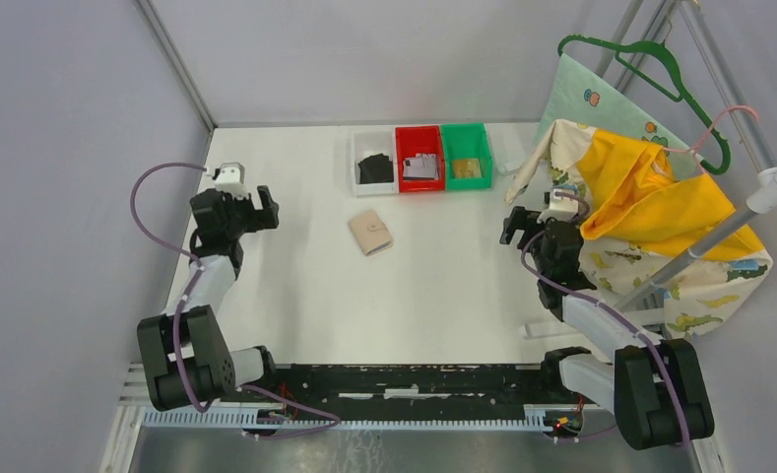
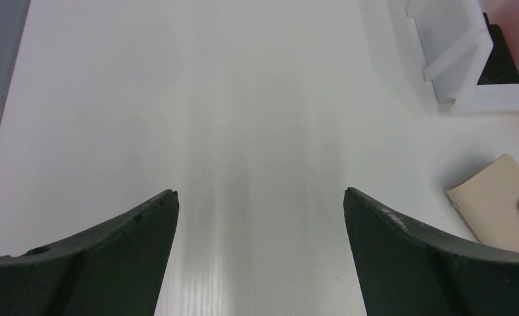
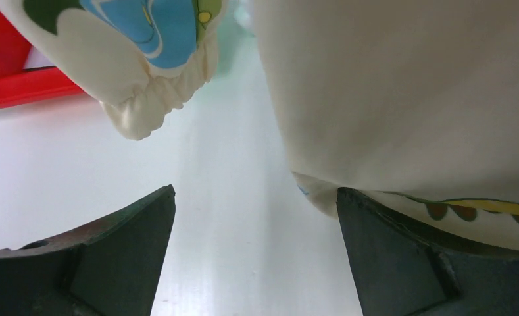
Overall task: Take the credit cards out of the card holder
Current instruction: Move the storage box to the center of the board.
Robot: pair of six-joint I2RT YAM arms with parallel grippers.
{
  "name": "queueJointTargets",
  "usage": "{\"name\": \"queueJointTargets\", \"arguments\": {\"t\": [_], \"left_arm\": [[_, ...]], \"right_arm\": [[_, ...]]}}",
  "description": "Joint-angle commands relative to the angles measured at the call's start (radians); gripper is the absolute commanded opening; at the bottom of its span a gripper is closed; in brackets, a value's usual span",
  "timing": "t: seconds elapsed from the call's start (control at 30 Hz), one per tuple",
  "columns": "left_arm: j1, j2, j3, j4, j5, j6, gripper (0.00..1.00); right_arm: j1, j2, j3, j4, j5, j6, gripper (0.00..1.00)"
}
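Holder (image 1: 370, 233) is lying closed, tab snapped, alone on the worktop (image 1: 295, 296), sitting between both arms where either could reach it. Left claw (image 1: 264, 210) is hanging spread wide, gripping nothing. Three bins are standing behind, apparently sorting by colour. White bin (image 1: 374, 189) is keeping black cards (image 1: 375, 168), red bin (image 1: 420, 186) grey cards (image 1: 420, 167), and green bin (image 1: 468, 185) gold cards (image 1: 467, 168), though they are showing too small for certainty. Right claw (image 1: 510, 225) is gaping likewise, carrying nothing, near the clothes (image 1: 650, 197).
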Motion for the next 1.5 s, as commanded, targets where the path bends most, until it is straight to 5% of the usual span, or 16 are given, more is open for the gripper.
{"name": "queueJointTargets", "arguments": {"t": [0.0, 0.07, 0.3, 0.53, 0.8, 1.1, 1.47], "left_arm": [[0.036, 0.01, 0.186, -0.328, 0.157, 0.143, 1.0], [0.063, 0.058, 0.251, -0.444, 0.232, 0.194, 1.0], [0.17, 0.221, 0.44, -0.714, 0.41, 0.232, 1.0], [0.173, 0.185, 0.43, -0.74, 0.389, 0.267, 1.0], [0.154, 0.182, 0.424, -0.792, 0.388, 0.286, 1.0], [0.064, 0.154, 0.393, -0.801, 0.34, 0.308, 1.0], [-0.044, 0.194, 0.416, -0.803, 0.316, 0.321, 1.0]], "right_arm": [[-0.021, 0.024, 0.057, -0.075, -0.365, 0.157, 0.98], [0.002, 0.017, 0.045, -0.043, -0.425, 0.169, 0.98], [0.242, 0.01, 0.111, -0.234, -0.167, 0.089, 0.98], [0.423, 0.026, 0.095, -0.239, -0.017, 0.134, 0.98], [0.674, 0.305, 0.324, -0.251, 0.061, 0.168, 0.95], [0.608, 0.69, 1.012, -0.645, 0.205, 0.055, 0.89], [0.39, 0.935, 1.363, -0.814, 0.142, 0.03, 0.75]]}}
